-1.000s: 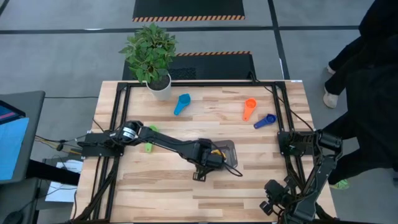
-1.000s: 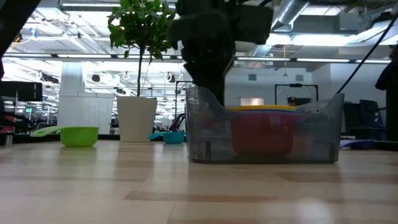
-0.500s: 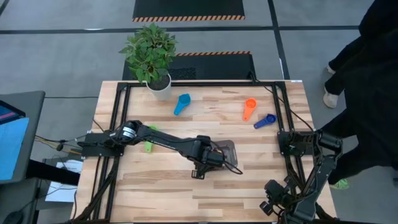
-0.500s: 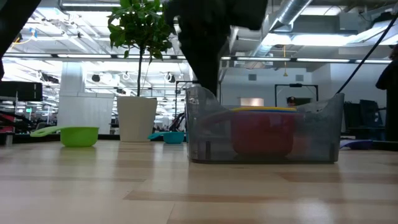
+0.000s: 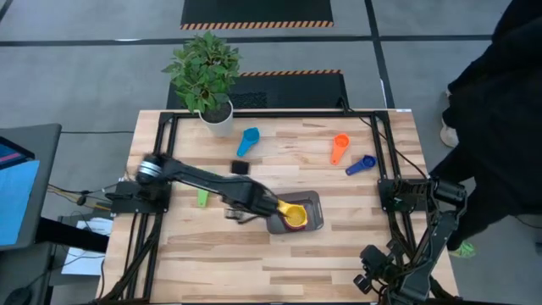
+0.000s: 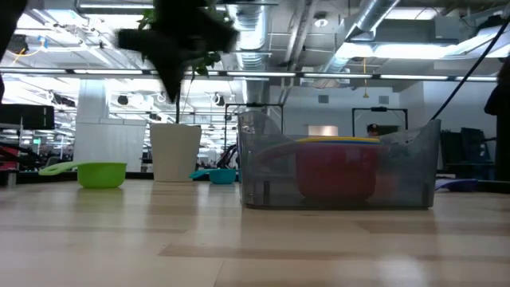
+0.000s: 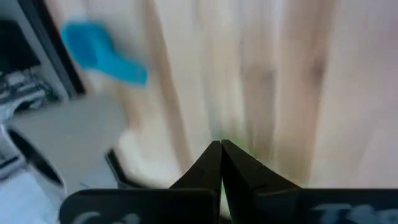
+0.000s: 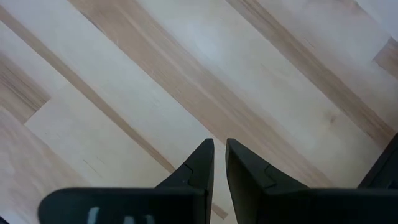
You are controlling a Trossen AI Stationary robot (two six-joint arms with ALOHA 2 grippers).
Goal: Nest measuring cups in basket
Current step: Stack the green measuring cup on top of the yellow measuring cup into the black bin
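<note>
Four cameras: overhead, table-level, two wrists.
You look straight down on the whole table [image 5: 339, 246]; the level view sits close to the basket [image 6: 339, 171], also seen overhead; wrist cameras face nearby tabletop.

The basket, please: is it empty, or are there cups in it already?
Not empty: the basket holds a yellow cup nested over a red cup.
</note>
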